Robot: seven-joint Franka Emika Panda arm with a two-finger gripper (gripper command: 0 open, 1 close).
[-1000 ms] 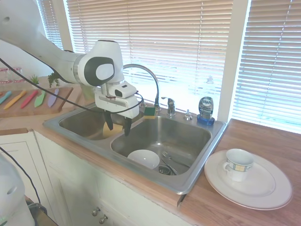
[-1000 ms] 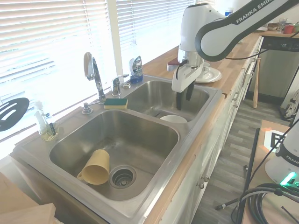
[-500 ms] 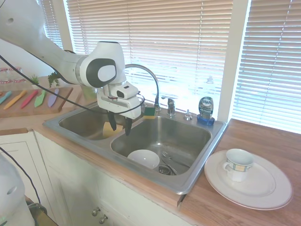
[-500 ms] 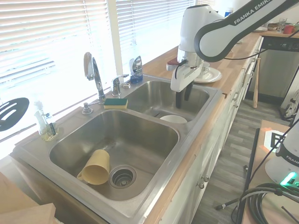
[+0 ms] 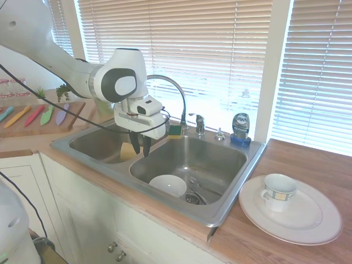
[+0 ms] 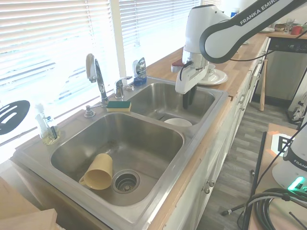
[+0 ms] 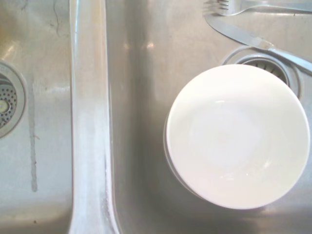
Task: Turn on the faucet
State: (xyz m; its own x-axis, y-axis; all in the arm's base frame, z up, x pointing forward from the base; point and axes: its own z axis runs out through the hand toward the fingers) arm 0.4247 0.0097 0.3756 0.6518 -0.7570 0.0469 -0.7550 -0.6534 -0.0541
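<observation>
- Gripper (image 5: 139, 149): one, fingers about half open, above sink (image 5: 220, 212) divider.
- Faucet (image 5: 183, 123): one, behind sink.
- White bowl (image 5: 168, 185): one, inside sink.
- Yellow cup (image 6: 98, 171): one, inside sink.

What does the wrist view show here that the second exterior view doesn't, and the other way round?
Of the two, only the wrist view shows the knife and fork lying by the drain. Of the two, only the second exterior view shows the faucet, its lever handle, the green sponge, the yellow cup and the gripper, half open and empty, well short of the handle. Both show the white bowl and the divider between the basins.
</observation>
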